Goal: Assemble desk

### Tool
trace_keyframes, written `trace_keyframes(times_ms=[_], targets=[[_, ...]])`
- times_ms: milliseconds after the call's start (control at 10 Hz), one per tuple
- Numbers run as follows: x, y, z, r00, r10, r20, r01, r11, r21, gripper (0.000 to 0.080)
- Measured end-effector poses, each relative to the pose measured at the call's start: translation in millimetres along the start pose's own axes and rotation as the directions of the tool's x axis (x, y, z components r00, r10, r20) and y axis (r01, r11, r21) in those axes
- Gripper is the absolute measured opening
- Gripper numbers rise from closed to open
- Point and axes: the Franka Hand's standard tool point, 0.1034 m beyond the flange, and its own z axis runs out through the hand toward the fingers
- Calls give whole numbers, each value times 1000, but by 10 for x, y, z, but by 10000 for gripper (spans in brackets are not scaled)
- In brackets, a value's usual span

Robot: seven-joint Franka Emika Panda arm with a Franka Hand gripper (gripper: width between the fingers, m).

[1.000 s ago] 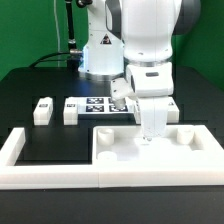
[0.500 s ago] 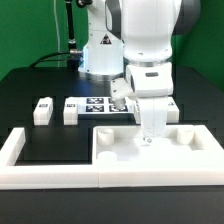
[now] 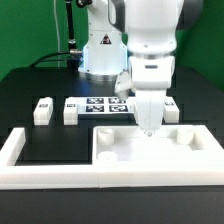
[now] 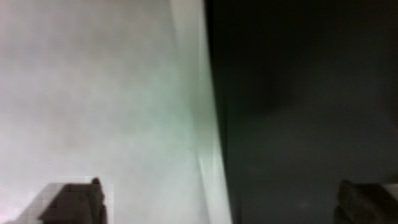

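Note:
The white desk tabletop lies flat in the front right, with short round stubs on its upper face. My gripper points straight down over the tabletop's rear edge. In the wrist view the gripper is open and empty. Its dark fingertips stand wide apart, and the white tabletop fills one side with the black table on the other. Two white block legs lie on the exterior view's left. A third leg shows partly behind my hand.
Low white fence bars run along the front and the exterior view's left, against the tabletop. The marker board lies behind the tabletop. The robot base stands at the back.
My hand has barely moved above the tabletop's rear edge. The parts have not moved.

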Motion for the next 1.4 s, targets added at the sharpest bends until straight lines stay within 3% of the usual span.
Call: trace_keyframes(times_ms=[100, 200, 400, 500, 800, 1000, 1100, 1300, 1400], targets=[[43, -30, -78, 999, 42, 3, -42, 999, -3, 649], [92, -61, -141, 980, 201, 8, -201, 980, 2, 649], [205, -117, -307, 908, 419, 25, -420, 907, 27, 649], [225, -77, -318, 884, 468, 13, -468, 884, 17, 649], [238, -99, -291, 784, 620, 20, -620, 784, 21, 649], [437, -293, -254, 505, 860, 74, -863, 506, 14, 649], [483, -341, -205, 413, 907, 85, -910, 413, 21, 649], [475, -357, -208, 442, 890, 111, -897, 442, 26, 649], [468, -393, -187, 414, 901, 131, -910, 413, 33, 649]])
